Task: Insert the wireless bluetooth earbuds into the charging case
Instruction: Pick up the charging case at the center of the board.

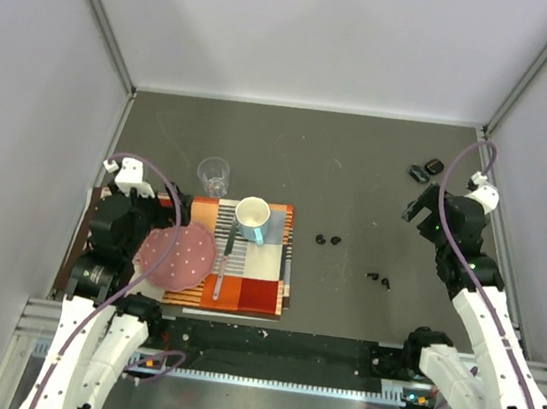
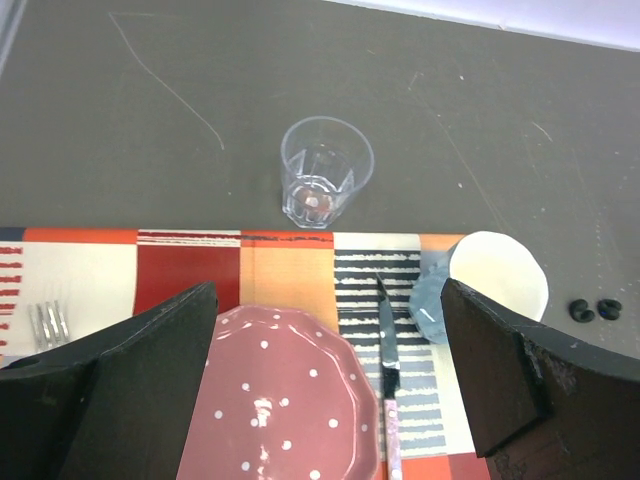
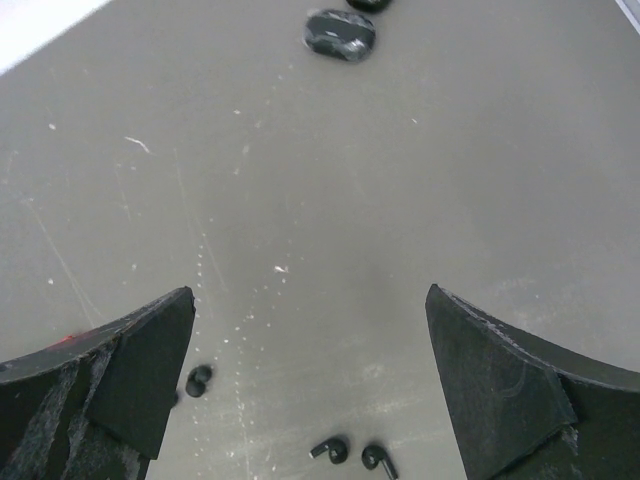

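While right gripper is hovering wide open, empty, between earbuds and charging case, tiny rounded buds are risking squirting from pinch; left gripper is also gaping, empty.

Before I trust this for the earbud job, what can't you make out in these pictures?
Top view: charging cases too small to tell open or shut.
Right wrist view: second case cut by top edge; only three earbuds show, fourth apparently behind the right hand.
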